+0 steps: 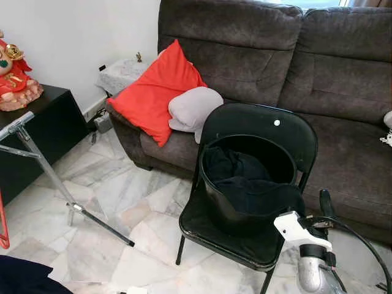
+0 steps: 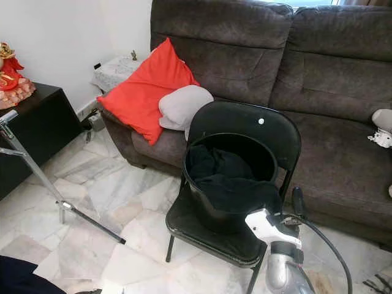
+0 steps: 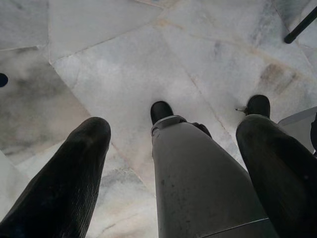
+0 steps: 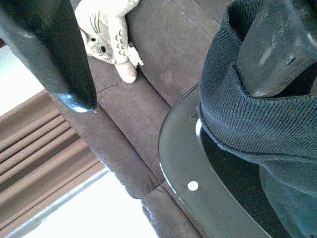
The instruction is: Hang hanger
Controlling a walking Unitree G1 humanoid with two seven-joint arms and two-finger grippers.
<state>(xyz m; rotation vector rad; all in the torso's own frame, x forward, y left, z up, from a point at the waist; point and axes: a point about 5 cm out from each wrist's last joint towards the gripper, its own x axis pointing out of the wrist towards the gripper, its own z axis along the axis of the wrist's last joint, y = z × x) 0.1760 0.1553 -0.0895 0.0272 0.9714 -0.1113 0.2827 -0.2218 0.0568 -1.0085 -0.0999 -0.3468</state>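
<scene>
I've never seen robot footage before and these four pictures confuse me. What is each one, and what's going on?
They come from one humanoid robot in a living room. The two wide pictures are its head camera's two eyes, looking down at a black chair holding a black bucket of dark clothes, before a brown sofa with a red cushion.

The other two are wrist cameras looking along each gripper's black fingers. The left gripper hangs open over the marble floor. The right gripper is at the bucket's rim, open, one finger against a dark knit garment. A toy cat lies on the sofa.
</scene>
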